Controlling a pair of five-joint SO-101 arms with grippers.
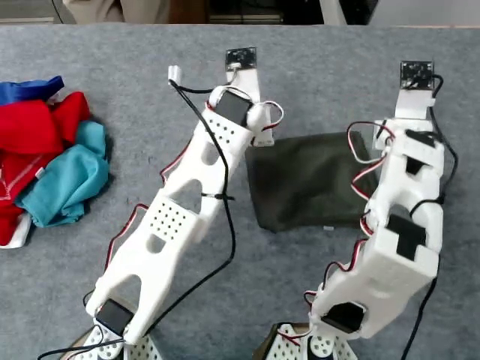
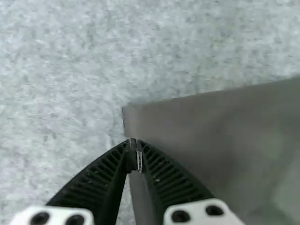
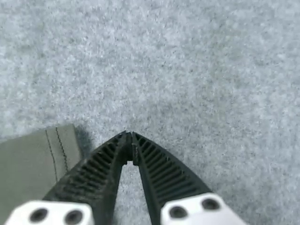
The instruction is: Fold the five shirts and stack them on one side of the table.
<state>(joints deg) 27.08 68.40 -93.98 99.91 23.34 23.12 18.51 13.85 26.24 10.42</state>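
Grey felt covers the table (image 1: 315, 67). A folded olive shirt (image 1: 307, 180) lies flat at the centre of the high view, between the two arms. A loose heap (image 1: 52, 157) of red, blue and teal shirts sits at the left edge, well apart from it. The left gripper (image 2: 133, 152) has its jaws pressed together at the olive shirt's edge. The right gripper (image 3: 129, 140), jaws likewise pressed together, is over bare felt just beside the shirt's stitched hem.

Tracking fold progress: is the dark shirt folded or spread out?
Folded: the dark shirt lies as a compact rectangle with straight edges, no sleeves showing.
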